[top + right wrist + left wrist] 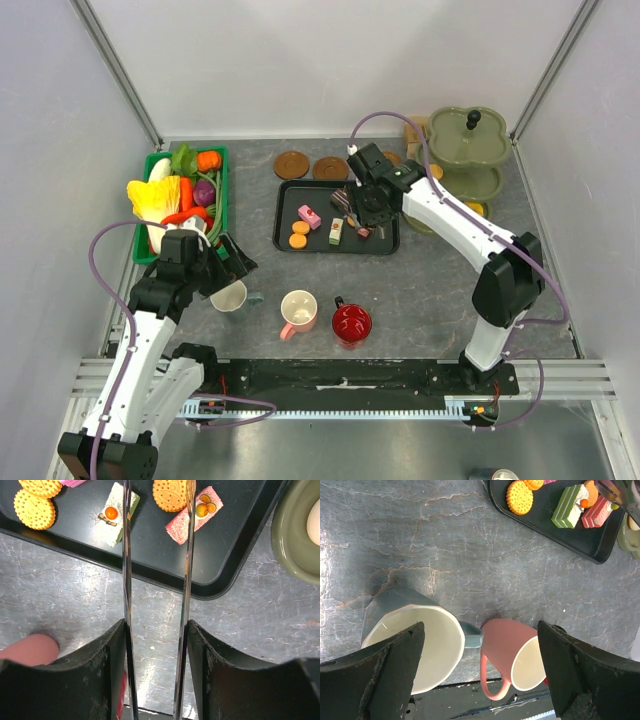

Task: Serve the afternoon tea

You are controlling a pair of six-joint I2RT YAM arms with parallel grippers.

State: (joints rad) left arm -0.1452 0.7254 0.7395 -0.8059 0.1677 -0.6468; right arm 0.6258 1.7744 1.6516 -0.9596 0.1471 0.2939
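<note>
Wide-open left gripper (480, 630) over whitish mug (415, 645), pink mug (512, 650) just beside, right gripper (156, 630) clamped on metal tongs (126, 580) crossing black tray (155, 575) rim, open grey table (470, 555) between tray and mugs.

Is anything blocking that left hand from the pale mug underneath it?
Nothing visible does. The left hand hangs open over the pale mug, with nothing between them. The pink mug stands beside it, not in the way.

Far left, a green plastic crate (222, 190) piled with toy vegetables (165, 195). Three brown round coasters (291, 164) lie just behind the black rectangular tray (290, 195). Olive-green two-tier stand (468, 135) far right. Shiny metal tongs (127, 580) reach over the tray's near rim.
</note>
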